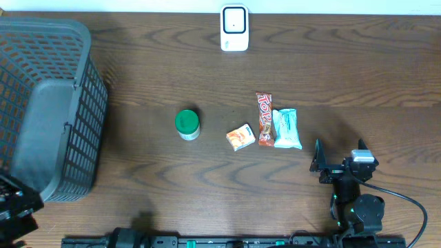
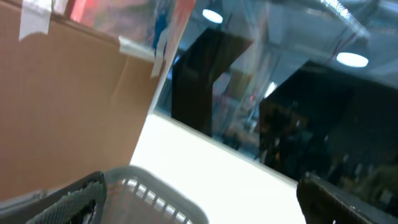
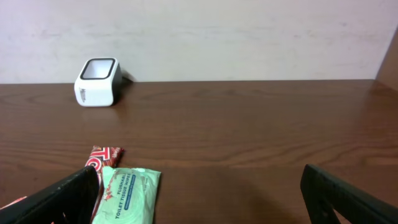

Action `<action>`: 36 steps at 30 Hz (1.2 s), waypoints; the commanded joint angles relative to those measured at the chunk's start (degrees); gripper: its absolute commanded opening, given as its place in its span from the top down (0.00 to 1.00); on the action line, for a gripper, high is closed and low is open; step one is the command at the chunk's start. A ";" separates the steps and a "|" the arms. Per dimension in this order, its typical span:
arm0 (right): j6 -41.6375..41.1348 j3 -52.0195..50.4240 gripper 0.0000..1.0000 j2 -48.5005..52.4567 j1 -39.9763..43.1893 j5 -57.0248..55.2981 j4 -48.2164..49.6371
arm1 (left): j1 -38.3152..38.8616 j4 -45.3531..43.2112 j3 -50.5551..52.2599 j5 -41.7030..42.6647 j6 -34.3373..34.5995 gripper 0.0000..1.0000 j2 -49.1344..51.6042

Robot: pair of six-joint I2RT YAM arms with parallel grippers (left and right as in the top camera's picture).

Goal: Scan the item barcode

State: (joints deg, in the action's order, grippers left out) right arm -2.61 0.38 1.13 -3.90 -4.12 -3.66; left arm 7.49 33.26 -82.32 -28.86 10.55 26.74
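A white barcode scanner point(image 1: 234, 27) stands at the table's far edge, and shows far left in the right wrist view point(image 3: 96, 81). In a row mid-table lie a green-lidded can point(image 1: 187, 124), a small orange box point(image 1: 240, 137), a red candy bar point(image 1: 264, 118) and a mint wipes pack point(image 1: 286, 129). My right gripper point(image 1: 339, 155) stands open just right of and nearer than the wipes pack point(image 3: 127, 193), with nothing between its fingers point(image 3: 62, 199). My left gripper point(image 2: 202, 208) is open and empty at the near left, tilted up over the basket rim point(image 2: 161, 193).
A large dark plastic basket point(image 1: 41, 103) fills the left side of the table. The left arm point(image 1: 17, 207) sits at its near corner. A cardboard box point(image 2: 62, 93) and a glass wall lie beyond the table in the left wrist view.
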 commanded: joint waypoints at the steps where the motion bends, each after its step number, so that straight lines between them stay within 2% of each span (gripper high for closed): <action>1: -0.74 -0.07 0.01 0.02 -0.22 -0.28 -0.22 | -0.35 3.93 -0.37 -0.35 -0.15 0.02 -0.42; 8: -0.85 -0.07 0.01 0.02 -0.22 5.01 -0.63 | -0.35 22.08 -0.26 -0.35 -0.13 0.02 -0.37; 11: -5.01 -0.07 0.01 0.07 -0.22 8.17 -0.42 | -0.35 27.71 0.02 -0.35 -0.13 0.02 -0.37; 13: -7.85 -0.07 0.01 0.07 -0.22 8.35 -0.44 | -0.35 29.53 0.13 -0.33 -0.13 0.02 -0.37; 20: -8.07 -0.07 0.01 3.52 -0.22 8.33 -0.42 | -0.35 32.28 2.64 -0.33 1.84 0.02 -0.37; 25: -8.04 -0.04 0.01 8.79 -0.22 8.44 0.57 | -0.35 25.38 10.38 -0.33 3.56 0.02 -0.39; 31: -5.22 2.12 0.01 11.47 -0.22 10.05 2.14 | -0.35 8.15 22.40 -0.37 4.83 0.02 -0.39; 32: -5.03 3.23 0.01 12.00 -0.22 10.08 2.12 | -0.35 2.58 26.05 -0.37 5.53 0.02 -0.39; 36: -5.05 6.12 0.01 12.98 -0.22 11.54 1.42 | -0.35 -6.86 33.27 -0.37 6.34 0.02 -0.42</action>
State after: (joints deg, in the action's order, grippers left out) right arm -8.71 2.61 13.56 -3.90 5.54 -2.00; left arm 7.49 30.81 -54.15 -28.84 15.31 26.52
